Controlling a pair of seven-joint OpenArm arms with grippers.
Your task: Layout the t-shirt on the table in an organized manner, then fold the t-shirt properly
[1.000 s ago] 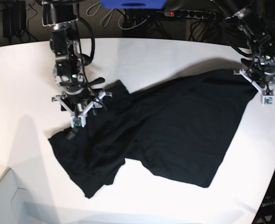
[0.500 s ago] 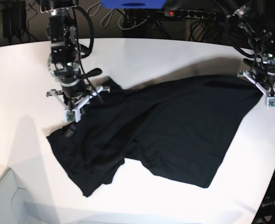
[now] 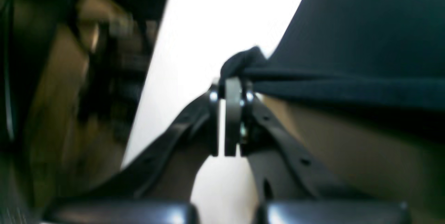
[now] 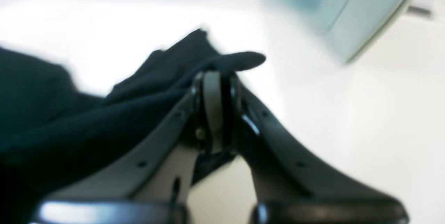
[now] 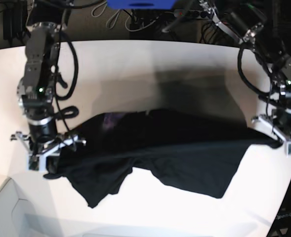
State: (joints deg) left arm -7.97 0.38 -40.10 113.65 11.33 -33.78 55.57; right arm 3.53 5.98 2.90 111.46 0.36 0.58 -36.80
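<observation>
T-shirt [image 5: 175, 153] cloth is pinched in both my grippers and stretched between them above the table [image 5: 135, 64]. Nearest my right wrist camera, my right gripper [image 4: 213, 78] is clenched on a bunched black corner of it — the fabric folds over the closed tips and trails off to that view's left. In the base view this gripper [image 5: 46, 150] sits at the shirt's left end, near the front-left part of the white top. My left gripper [image 3: 233, 88] is likewise clamped on a gathered edge, the cloth running taut away to that camera's right; in the base view it [image 5: 286, 131] holds the shirt's right end close to the table's curved edge. Between the two, the upper edge is lifted while the lower part drapes onto the surface toward the front. A faint purple patch [image 5: 109, 121] shows near the left side — no writing can be read.
</observation>
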